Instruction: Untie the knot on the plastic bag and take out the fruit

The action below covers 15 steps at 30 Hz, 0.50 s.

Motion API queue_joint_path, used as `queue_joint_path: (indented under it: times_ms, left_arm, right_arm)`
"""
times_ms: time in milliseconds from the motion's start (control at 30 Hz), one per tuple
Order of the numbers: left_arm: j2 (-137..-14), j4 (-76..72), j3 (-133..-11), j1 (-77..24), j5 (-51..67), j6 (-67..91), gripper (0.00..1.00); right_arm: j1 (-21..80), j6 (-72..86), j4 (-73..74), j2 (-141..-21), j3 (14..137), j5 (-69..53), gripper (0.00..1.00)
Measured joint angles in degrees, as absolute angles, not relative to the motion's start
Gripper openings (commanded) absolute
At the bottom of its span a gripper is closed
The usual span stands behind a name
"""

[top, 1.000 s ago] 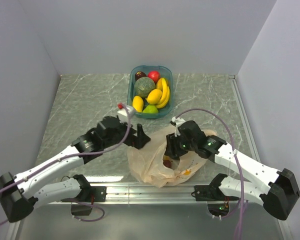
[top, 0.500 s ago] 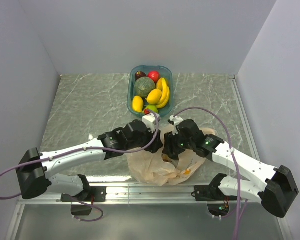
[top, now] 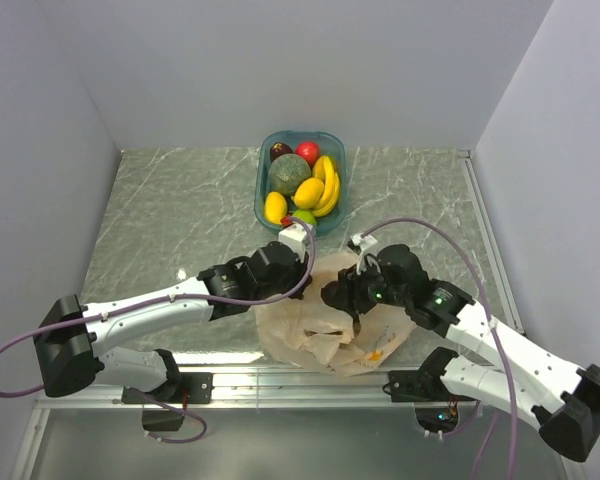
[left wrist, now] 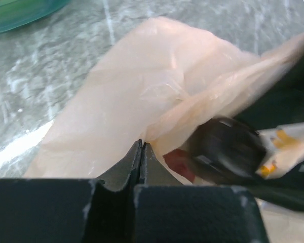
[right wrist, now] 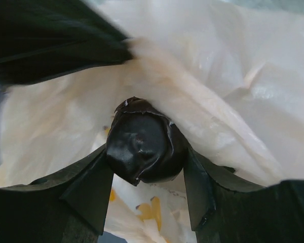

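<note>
The plastic bag [top: 325, 325] lies crumpled near the front edge, pale peach and open at the top. No knot shows. My left gripper [top: 302, 277] is shut, its tips [left wrist: 141, 145] pinching a fold of the plastic bag [left wrist: 142, 86] at its left rim. My right gripper [top: 342, 298] is at the bag's mouth, shut on a dark purple fruit [right wrist: 144, 144] held between its fingertips with bag film draped behind it. More fruit sits in the tub: a green melon [top: 289, 172], bananas [top: 328, 182] and yellow-orange fruits [top: 275, 207].
The blue tub [top: 261, 178] stands behind the bag and also holds a red apple [top: 308, 152] and a green lime [top: 302, 217]. White walls close in the marbled table [top: 170, 210] on three sides. A metal rail [top: 280, 380] runs along the front.
My left arm swung right to the bag and closed its jaws on the bag's rim. My right arm shifted slightly up and right, still holding the dark fruit.
</note>
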State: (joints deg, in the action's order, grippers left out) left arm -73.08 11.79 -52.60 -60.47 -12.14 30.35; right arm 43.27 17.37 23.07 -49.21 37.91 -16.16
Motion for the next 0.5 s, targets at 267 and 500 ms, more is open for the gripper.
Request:
queue_joint_path:
  times_ms: [267, 500]
  left_arm:
    - [-72.34, 15.88, -49.93, -60.47, -20.08, 34.61, 0.0]
    - [-68.23, 17.72, -47.77, -60.47, -21.85, 35.46, 0.01]
  right_arm:
    - [43.27, 13.82, 22.63, -46.3, 39.59, -25.87, 0.0]
    - [43.24, 13.74, 22.37, -48.36, 43.09, -22.94, 0.0]
